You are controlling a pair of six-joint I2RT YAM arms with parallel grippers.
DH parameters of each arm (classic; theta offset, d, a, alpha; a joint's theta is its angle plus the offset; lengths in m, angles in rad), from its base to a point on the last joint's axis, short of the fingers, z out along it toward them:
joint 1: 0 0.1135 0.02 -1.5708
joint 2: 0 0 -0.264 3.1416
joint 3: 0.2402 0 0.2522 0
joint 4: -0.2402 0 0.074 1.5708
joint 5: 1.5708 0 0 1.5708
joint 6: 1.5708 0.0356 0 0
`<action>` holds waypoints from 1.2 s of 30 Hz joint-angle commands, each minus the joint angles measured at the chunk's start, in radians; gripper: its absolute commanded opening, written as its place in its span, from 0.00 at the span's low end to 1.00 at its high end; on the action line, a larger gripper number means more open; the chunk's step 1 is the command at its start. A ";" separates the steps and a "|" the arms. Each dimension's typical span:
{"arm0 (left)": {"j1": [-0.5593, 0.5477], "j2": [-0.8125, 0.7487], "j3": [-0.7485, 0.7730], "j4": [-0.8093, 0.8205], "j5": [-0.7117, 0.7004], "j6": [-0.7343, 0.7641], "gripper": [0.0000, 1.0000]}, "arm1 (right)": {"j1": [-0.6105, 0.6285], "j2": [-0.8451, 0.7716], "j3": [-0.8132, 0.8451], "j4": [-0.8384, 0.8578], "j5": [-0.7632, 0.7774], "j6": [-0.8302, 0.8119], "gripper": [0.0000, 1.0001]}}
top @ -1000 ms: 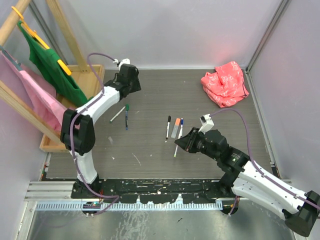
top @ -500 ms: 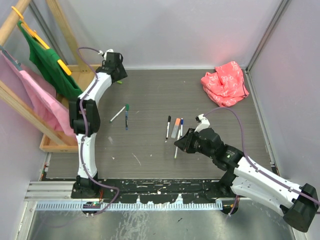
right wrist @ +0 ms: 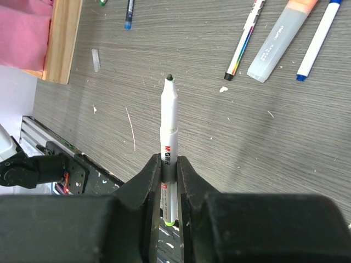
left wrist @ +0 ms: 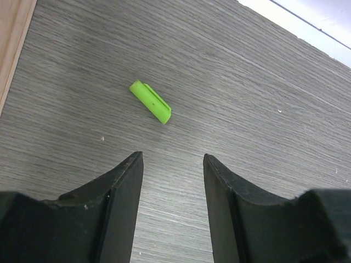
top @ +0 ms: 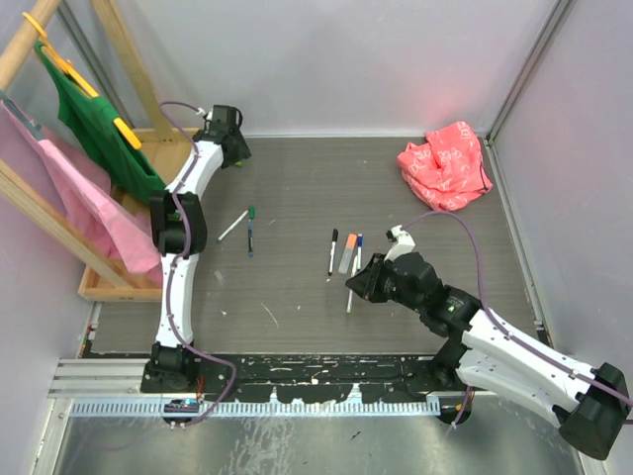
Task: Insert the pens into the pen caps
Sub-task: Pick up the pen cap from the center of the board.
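Pen [right wrist: 169, 118] white-barrelled, dark-tipped, uncapped; cap [left wrist: 150, 102] bright green, lying flat

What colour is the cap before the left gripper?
The cap is lime green; left wrist view shows it best.

Left arm [top: 173, 297], right arm [top: 509, 348]: white shell links, black joint housings, black base blocks. Purple cable [top: 467, 234] runs along each arm. Small white box [top: 400, 236] at the right wrist. Left pincer [left wrist: 173, 164], right pincer [right wrist: 169, 163]: matte black wedge-shaped fingers, light scuffs.
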 commanded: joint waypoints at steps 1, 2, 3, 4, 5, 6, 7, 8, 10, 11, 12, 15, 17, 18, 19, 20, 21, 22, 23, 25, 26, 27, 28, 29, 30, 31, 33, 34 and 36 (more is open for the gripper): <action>0.014 0.023 0.095 -0.033 0.011 -0.017 0.49 | -0.008 -0.028 0.030 0.038 0.006 -0.013 0.00; 0.016 0.031 0.102 -0.038 0.012 -0.019 0.49 | -0.009 -0.028 0.031 0.038 0.006 -0.014 0.00; 0.018 0.037 0.106 -0.039 0.013 -0.022 0.49 | -0.010 -0.029 0.031 0.037 0.004 -0.016 0.00; 0.021 0.044 0.106 -0.040 0.017 -0.025 0.49 | -0.011 -0.030 0.031 0.036 0.003 -0.019 0.00; 0.023 0.048 0.107 -0.038 0.023 -0.029 0.49 | -0.010 -0.030 0.031 0.034 0.004 -0.021 0.00; 0.024 0.056 0.106 -0.037 0.026 -0.031 0.49 | -0.012 -0.031 0.030 0.032 0.004 -0.024 0.00; 0.025 0.061 0.109 -0.037 0.029 -0.030 0.49 | -0.012 -0.031 0.029 0.032 0.005 -0.026 0.00; 0.025 0.067 0.111 -0.036 0.029 -0.030 0.49 | -0.013 -0.032 0.026 0.032 0.006 -0.028 0.00; 0.025 0.080 0.120 -0.037 0.030 -0.033 0.49 | -0.017 -0.033 0.022 0.031 0.004 -0.032 0.00; 0.025 0.087 0.127 -0.039 0.033 -0.033 0.49 | -0.017 -0.031 0.021 0.031 0.003 -0.034 0.00; 0.025 0.095 0.133 -0.040 0.037 -0.034 0.49 | -0.019 -0.029 0.021 0.032 0.003 -0.036 0.00; 0.025 0.115 0.158 -0.047 0.034 -0.041 0.49 | -0.023 -0.026 0.021 0.032 -0.002 -0.041 0.00; 0.025 0.123 0.165 -0.047 0.026 -0.046 0.48 | -0.025 -0.026 0.020 0.032 -0.002 -0.042 0.00; 0.025 0.124 0.164 -0.045 0.021 -0.050 0.48 | -0.027 -0.026 0.019 0.032 -0.002 -0.042 0.00; 0.025 0.125 0.162 -0.042 0.016 -0.053 0.48 | -0.028 -0.028 0.018 0.032 -0.002 -0.042 0.00; 0.026 0.127 0.163 -0.041 0.011 -0.055 0.48 | -0.030 -0.028 0.017 0.032 -0.002 -0.043 0.00; 0.026 0.128 0.165 -0.040 0.007 -0.057 0.48 | -0.031 -0.028 0.016 0.030 -0.003 -0.045 0.00; 0.026 0.128 0.167 -0.039 0.001 -0.057 0.48 | -0.033 -0.028 0.016 0.030 -0.004 -0.045 0.00; 0.026 0.128 0.168 -0.037 -0.007 -0.058 0.48 | -0.033 -0.029 0.016 0.030 -0.005 -0.046 0.00; 0.026 0.132 0.173 -0.038 -0.026 -0.061 0.48 | -0.036 -0.030 0.016 0.028 -0.008 -0.049 0.00; 0.027 0.134 0.178 -0.038 -0.027 -0.062 0.48 | -0.036 -0.030 0.016 0.027 -0.008 -0.051 0.00; 0.028 0.139 0.186 -0.041 -0.026 -0.062 0.48 | -0.038 -0.030 0.016 0.026 -0.008 -0.052 0.00; 0.028 0.145 0.197 -0.046 -0.027 -0.063 0.48 | -0.039 -0.031 0.016 0.025 -0.008 -0.054 0.00; 0.028 0.152 0.210 -0.053 -0.027 -0.065 0.48 | -0.041 -0.031 0.016 0.025 -0.009 -0.054 0.00; 0.028 0.159 0.221 -0.059 -0.028 -0.067 0.48 | -0.041 -0.031 0.016 0.025 -0.010 -0.054 0.00; 0.029 0.162 0.229 -0.066 -0.031 -0.071 0.48 | -0.042 -0.032 0.016 0.024 -0.011 -0.056 0.00; 0.029 0.168 0.237 -0.067 -0.032 -0.076 0.47 | -0.043 -0.034 0.016 0.023 -0.013 -0.057 0.00; 0.031 0.171 0.239 -0.070 -0.032 -0.078 0.47 | -0.044 -0.036 0.015 0.020 -0.011 -0.058 0.00; 0.032 0.179 0.256 -0.083 -0.032 -0.084 0.45 | -0.047 -0.040 0.015 0.015 -0.010 -0.059 0.00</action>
